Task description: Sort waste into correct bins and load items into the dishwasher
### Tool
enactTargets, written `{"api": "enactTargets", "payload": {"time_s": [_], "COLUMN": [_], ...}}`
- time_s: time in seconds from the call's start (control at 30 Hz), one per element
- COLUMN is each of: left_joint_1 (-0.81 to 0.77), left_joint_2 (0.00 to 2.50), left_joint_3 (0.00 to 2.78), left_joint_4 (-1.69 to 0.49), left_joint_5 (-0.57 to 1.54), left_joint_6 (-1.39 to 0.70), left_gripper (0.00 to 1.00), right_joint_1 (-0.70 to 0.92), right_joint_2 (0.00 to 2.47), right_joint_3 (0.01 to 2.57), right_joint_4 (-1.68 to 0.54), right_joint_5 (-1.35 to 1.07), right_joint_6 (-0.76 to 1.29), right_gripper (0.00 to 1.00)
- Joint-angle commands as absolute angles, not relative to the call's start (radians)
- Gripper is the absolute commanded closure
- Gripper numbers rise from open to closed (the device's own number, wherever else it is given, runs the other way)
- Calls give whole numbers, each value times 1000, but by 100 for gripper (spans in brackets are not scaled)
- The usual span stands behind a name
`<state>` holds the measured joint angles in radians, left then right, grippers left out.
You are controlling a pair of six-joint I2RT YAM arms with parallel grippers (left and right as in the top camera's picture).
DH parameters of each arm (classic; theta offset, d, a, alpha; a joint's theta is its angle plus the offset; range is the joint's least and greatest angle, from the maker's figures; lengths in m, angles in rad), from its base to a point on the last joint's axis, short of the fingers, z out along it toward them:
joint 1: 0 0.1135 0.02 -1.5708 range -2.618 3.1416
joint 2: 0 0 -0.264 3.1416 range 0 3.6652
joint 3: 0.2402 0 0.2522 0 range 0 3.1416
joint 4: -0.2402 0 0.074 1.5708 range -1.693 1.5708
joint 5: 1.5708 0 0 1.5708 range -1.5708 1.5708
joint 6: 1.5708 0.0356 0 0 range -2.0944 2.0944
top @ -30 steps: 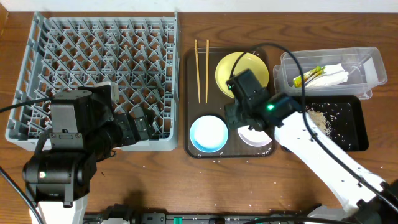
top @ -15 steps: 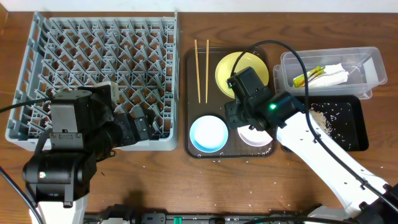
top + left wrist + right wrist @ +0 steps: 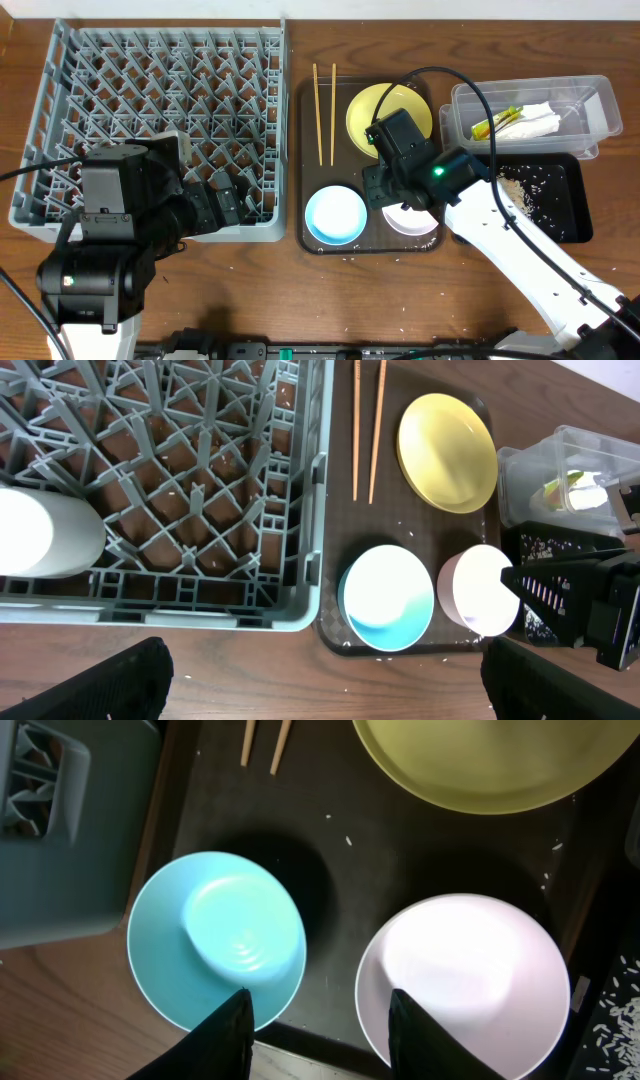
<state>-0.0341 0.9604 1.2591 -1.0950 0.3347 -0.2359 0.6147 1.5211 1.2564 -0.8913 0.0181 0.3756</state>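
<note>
My right gripper (image 3: 320,1032) hangs open and empty over the brown tray, its fingers (image 3: 228,1038) straddling the gap between the light-blue bowl (image 3: 215,940) and the white bowl (image 3: 465,980). The yellow plate (image 3: 390,115) and two chopsticks (image 3: 325,110) lie at the tray's far end. My left gripper (image 3: 225,200) stands wide open over the near right corner of the grey dish rack (image 3: 160,110), holding nothing. A white cup (image 3: 40,535) lies in the rack. The clear tub (image 3: 585,100) holds the napkin (image 3: 540,120) and wrapper (image 3: 495,125). Rice scraps (image 3: 515,185) lie in the black tray (image 3: 560,215).
The dark brown serving tray (image 3: 315,180) sits between the rack and the two bins. A few rice grains are scattered on the wooden table (image 3: 300,300) in front of it. My right arm (image 3: 520,250) crosses the table's near right.
</note>
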Motion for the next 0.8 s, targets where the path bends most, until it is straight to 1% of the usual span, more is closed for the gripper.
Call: {"api": "enactTargets", "payload": {"time_s": [0.0,0.03,0.07,0.13,0.2,0.63,0.77], "left_joint_1": [-37,-37,-37,-37,-37,-37,-37], "left_joint_2": [962,962,962,962,962,962,973], "left_joint_3": [1271,1271,1271,1271,1271,1271,1267], "left_joint_4": [-1095,-1095,-1095,-1095,-1095,-1094,-1095], "left_joint_5": [339,339,339,339,339,350,407], "left_joint_6": [-238,-238,-238,-238,-238,-249,-249], "left_gripper": [1,1,1,1,1,1,1], "right_joint_1": [630,630,630,630,630,630,629], "right_joint_2": [1520,1520,1520,1520,1520,1520,1520], "right_joint_3": [1262,1262,1262,1262,1262,1262,1262], "right_joint_4": [-895,-895,-895,-894,-894,-900,-901], "right_joint_5": [16,12,6,-6,-5,-5,-5], "right_joint_6": [389,389,389,389,389,389,389], "right_gripper": [54,53,48,41,38,37,37]}}
